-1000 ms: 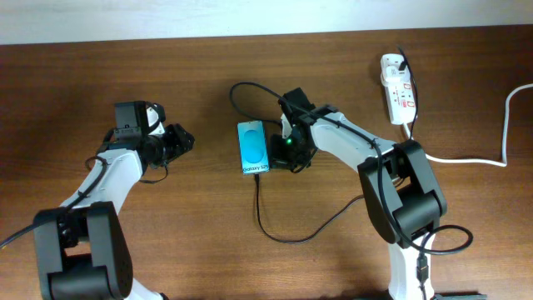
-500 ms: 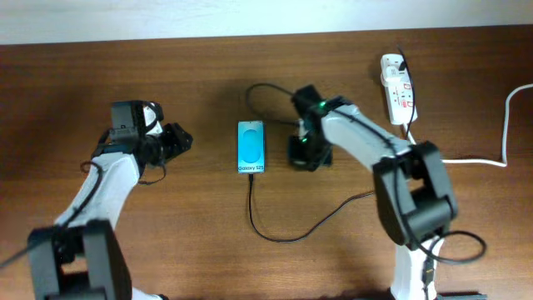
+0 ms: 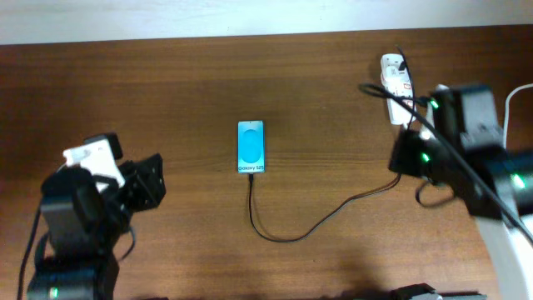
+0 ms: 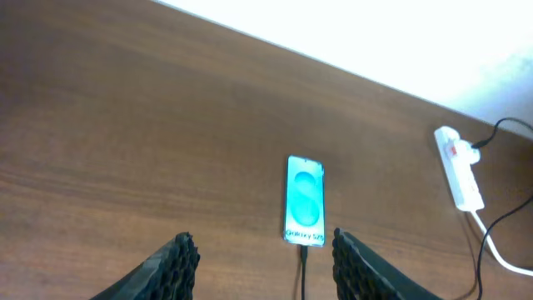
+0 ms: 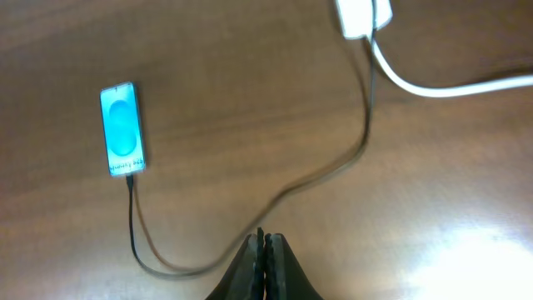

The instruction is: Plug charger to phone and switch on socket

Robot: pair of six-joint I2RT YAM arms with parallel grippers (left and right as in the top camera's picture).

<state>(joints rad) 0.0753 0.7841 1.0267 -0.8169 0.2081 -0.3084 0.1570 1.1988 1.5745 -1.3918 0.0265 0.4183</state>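
Charger (image 3: 283,239) cable starts at the bottom edge of the phone (image 3: 251,148), loops to the lower centre of the overhead frame, then climbs right to the socket (image 3: 397,87) at upper right. You see its tip touching the phone, which lies flat with its screen lit at the centre of the tabletop (image 3: 191,83). Left fingers (image 4: 179,267) are spread wide and empty at lower left, well apart from the phone. Right fingers (image 5: 258,267) are pressed together, holding nothing, at the right near the socket. Thick white cord (image 5: 450,87) leaves the socket rightward. You can't tell the switch position, too small.
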